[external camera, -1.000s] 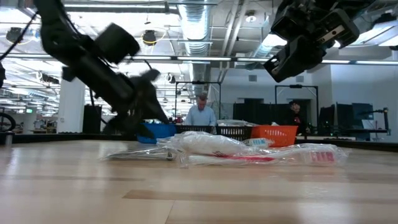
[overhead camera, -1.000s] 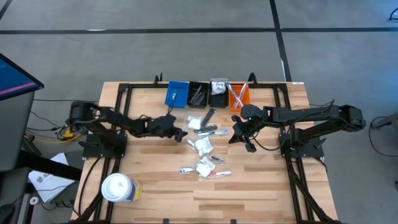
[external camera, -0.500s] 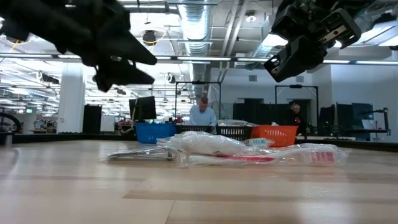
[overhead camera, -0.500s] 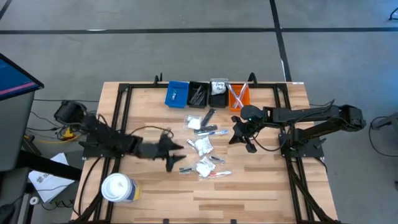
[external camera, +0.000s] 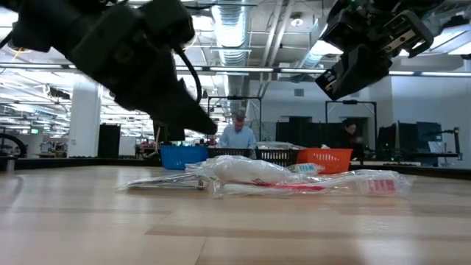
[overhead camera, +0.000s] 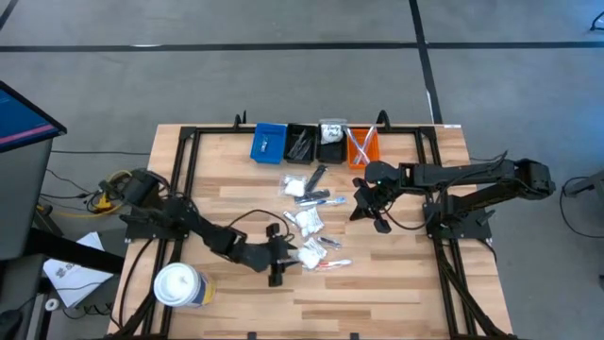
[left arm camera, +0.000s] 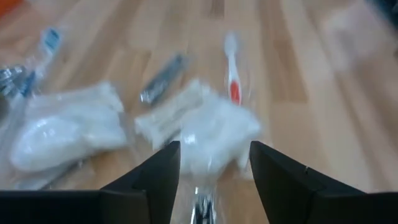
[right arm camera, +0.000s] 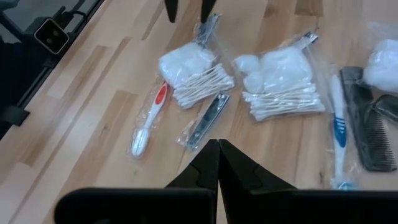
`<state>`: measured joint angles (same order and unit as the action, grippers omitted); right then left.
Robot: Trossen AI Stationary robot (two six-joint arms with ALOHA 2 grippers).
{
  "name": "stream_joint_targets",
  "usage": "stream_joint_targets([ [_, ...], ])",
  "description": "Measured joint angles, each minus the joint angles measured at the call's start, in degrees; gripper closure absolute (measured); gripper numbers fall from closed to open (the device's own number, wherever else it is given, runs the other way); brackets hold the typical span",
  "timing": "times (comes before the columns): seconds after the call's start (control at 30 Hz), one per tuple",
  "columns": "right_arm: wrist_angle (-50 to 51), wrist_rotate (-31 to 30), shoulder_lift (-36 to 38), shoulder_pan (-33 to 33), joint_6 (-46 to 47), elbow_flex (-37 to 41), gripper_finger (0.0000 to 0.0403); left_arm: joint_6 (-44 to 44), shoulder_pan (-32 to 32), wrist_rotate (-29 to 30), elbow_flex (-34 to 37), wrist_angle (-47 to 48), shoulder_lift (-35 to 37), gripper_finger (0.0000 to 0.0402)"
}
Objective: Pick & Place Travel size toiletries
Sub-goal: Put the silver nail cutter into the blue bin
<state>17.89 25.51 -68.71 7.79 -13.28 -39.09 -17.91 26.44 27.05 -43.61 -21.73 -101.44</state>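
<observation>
Left gripper (overhead camera: 276,257) low at the near-left edge of the toiletries pile (overhead camera: 310,219), fingers spread; right gripper (right arm camera: 217,163) pinched shut, empty, above the pile's right side.

In the left wrist view the two dark fingers (left arm camera: 155,177) stand apart with a clear sachet of cotton swabs (left arm camera: 214,127) lying flat on the table (overhead camera: 396,283) just ahead, between their tips, not gripped; red toothbrush (left arm camera: 233,74) beyond it, second swab sachet (left arm camera: 62,127) to one side. Nail clipper packet (right arm camera: 204,119), blue toothbrush (right arm camera: 339,124) and black comb (right arm camera: 367,134) lie ahead of the right gripper. Bins (overhead camera: 316,144) at the table's far edge.
</observation>
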Motion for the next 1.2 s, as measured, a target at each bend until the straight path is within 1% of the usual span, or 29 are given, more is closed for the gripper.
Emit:
stream_joint_targets([
  [0.13,0.39,0.01,0.00,-0.02,-0.24,0.00,0.0403,-0.51,-0.11,-2.35,-4.22,12.47,-1.18,0.0205],
  [0.27,0.54,0.01,0.00,-0.02,-0.54,0.00,0.0403,-0.80,-0.28,-3.61,-7.04,19.29,0.12,0.0196],
  [0.37,0.58,0.01,0.00,-0.02,-0.63,0.00,0.0403,-0.92,-0.89,-4.22,-7.32,21.19,1.11,0.0193],
  [0.47,0.48,0.01,0.00,-0.02,-0.63,0.00,0.0403,-3.03,-1.78,-7.47,-7.28,23.06,0.91,0.0192],
  [0.77,2.19,-0.01,0.00,-0.02,-0.36,-0.02,0.0403,-5.70,-1.99,-10.90,-7.66,22.78,-4.11,0.0194],
  [0.87,2.93,-0.01,0.00,-0.02,-0.32,-0.02,0.0403,-6.46,-2.03,-10.55,-8.01,22.13,-5.35,0.0199],
  [0.97,3.28,-0.01,0.00,-0.02,-0.20,0.00,0.0403,-7.58,-2.41,-10.59,-8.09,22.22,-5.95,0.0213],
  [1.03,3.16,0.01,0.00,-0.02,-0.20,0.00,0.0403,-7.89,-2.75,-10.63,-8.05,22.36,-5.98,0.0231],
  [1.1,3.19,-0.01,0.00,-0.02,-0.20,0.00,0.0403,-8.00,-3.05,-10.92,-8.00,22.59,-5.56,0.0255],
  [1.2,3.29,0.00,0.00,-0.02,-0.20,0.00,0.0403,-10.37,-3.73,-11.18,-7.97,23.03,-5.53,0.0306],
])
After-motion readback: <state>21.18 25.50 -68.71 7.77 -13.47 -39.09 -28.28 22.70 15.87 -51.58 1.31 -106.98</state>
